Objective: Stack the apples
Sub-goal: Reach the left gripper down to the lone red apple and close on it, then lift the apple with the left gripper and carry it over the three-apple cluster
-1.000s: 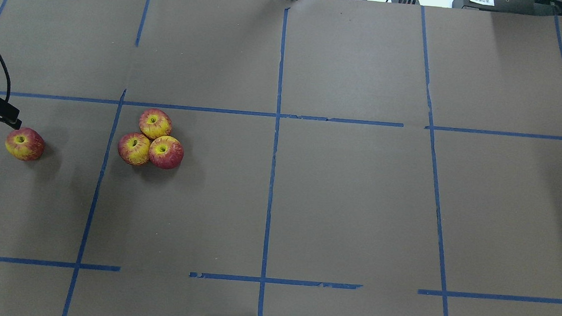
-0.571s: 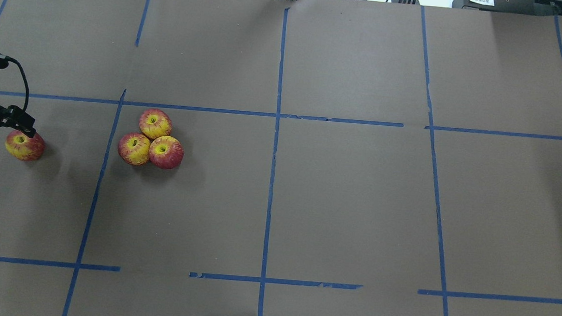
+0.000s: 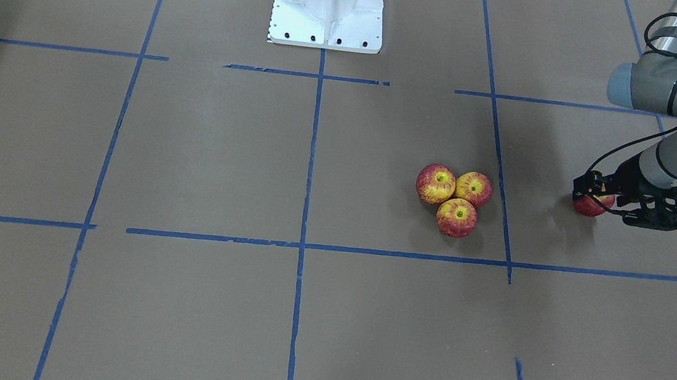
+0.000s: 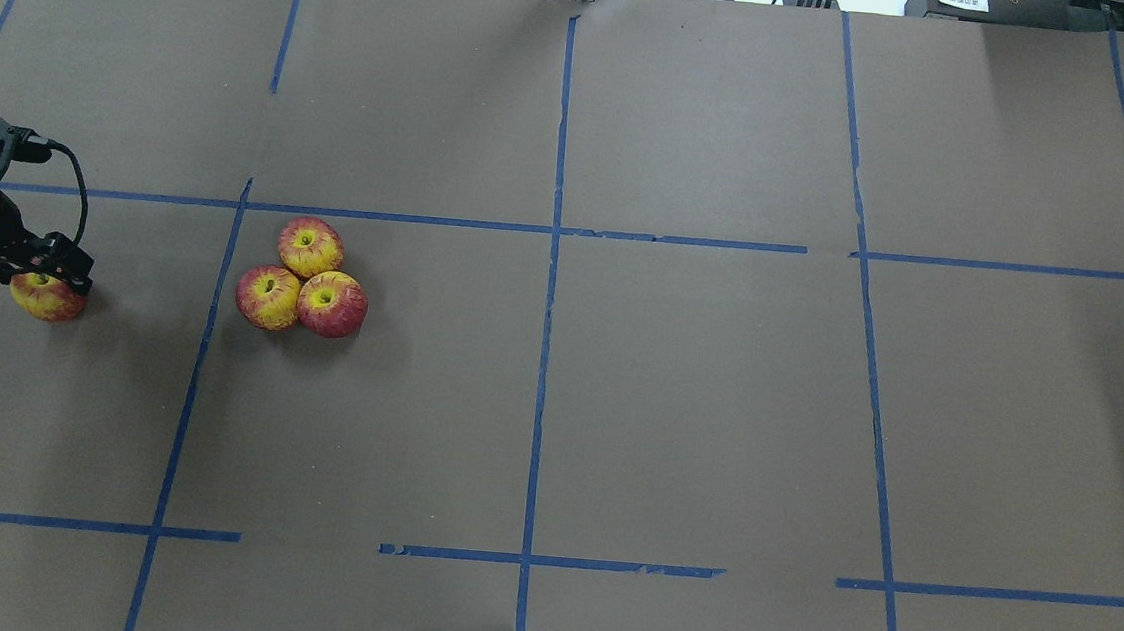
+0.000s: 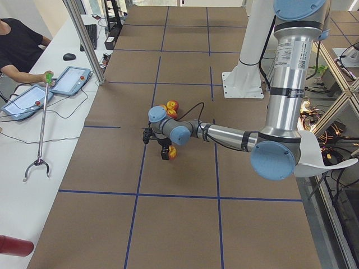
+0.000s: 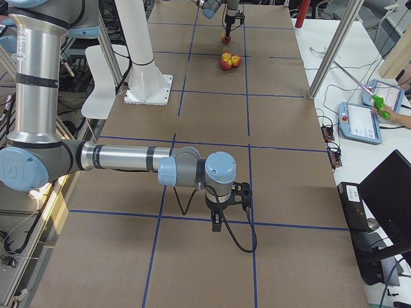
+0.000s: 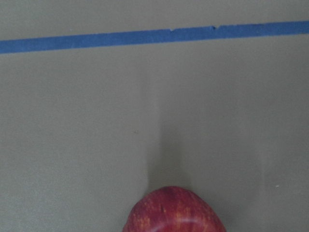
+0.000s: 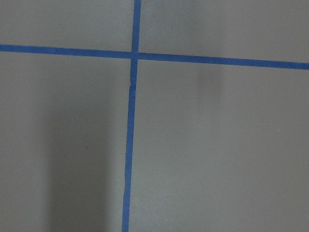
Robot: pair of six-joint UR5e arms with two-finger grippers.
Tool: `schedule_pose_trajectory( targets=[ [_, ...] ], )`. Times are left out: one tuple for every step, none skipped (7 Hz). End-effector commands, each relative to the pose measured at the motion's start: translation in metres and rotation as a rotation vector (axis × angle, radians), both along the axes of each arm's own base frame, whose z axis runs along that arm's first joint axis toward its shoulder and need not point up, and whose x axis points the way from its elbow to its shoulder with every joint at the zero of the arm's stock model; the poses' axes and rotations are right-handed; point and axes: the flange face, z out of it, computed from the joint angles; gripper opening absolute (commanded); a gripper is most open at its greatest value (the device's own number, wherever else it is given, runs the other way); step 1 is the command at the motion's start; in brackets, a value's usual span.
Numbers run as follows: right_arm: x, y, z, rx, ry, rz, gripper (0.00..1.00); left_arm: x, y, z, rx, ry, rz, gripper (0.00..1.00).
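Note:
Three apples [image 4: 308, 276] sit touching in a tight cluster left of the table's middle; they also show in the front view [image 3: 455, 199]. A fourth apple [image 4: 47, 299] lies alone near the left edge, also in the front view [image 3: 590, 206] and at the bottom of the left wrist view [image 7: 174, 212]. My left gripper [image 4: 54, 271] hangs low over this lone apple with its jaws apart, and covers part of its top. My right gripper [image 6: 218, 221] shows only in the exterior right view, above bare table, so I cannot tell whether its jaws are open.
The white robot base [image 3: 327, 5] stands at the table's near-robot edge. Blue tape lines [image 4: 552, 255] grid the brown table cover. A side table with tablets [image 5: 70, 80] and a grabber stick [image 5: 40, 134] runs along the far side, where an operator sits.
My left gripper has moved right and down from beside the lone apple to just over it. The apples have not moved.

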Motion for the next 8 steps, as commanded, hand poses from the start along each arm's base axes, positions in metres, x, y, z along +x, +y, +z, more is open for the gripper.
schedule_pose_trajectory(
  targets=[
    [0.0, 0.0, 0.0, 0.001, 0.0, 0.0, 1.0, 0.005, -0.001, 0.005, 0.01, 0.007, 0.006, 0.79],
    [0.0, 0.0, 0.0, -0.001, -0.001, 0.0, 1.0, 0.005, -0.001, 0.005, 0.008, 0.006, 0.006, 0.25],
    [0.0, 0.0, 0.0, 0.001, 0.0, 0.0, 1.0, 0.005, -0.001, -0.002, 0.014, 0.011, 0.0, 0.0],
    [0.0, 0.0, 0.0, 0.001, -0.001, 0.0, 1.0, 0.0, 0.0, -0.037, -0.006, 0.04, -0.072, 0.0],
    [0.0, 0.0, 0.0, 0.001, -0.001, 0.0, 1.0, -0.007, 0.009, -0.088, -0.005, 0.081, -0.126, 0.0],
    [0.0, 0.0, 0.0, -0.001, 0.0, 0.0, 1.0, -0.003, 0.01, -0.129, -0.048, 0.114, -0.201, 0.0],
    [0.0, 0.0, 0.0, 0.001, -0.001, 0.0, 1.0, 0.014, -0.013, -0.178, -0.056, 0.169, -0.26, 0.0],
    [0.0, 0.0, -0.001, 0.002, -0.001, 0.0, 1.0, 0.057, -0.022, -0.213, -0.071, 0.177, -0.304, 0.0]
  ],
)
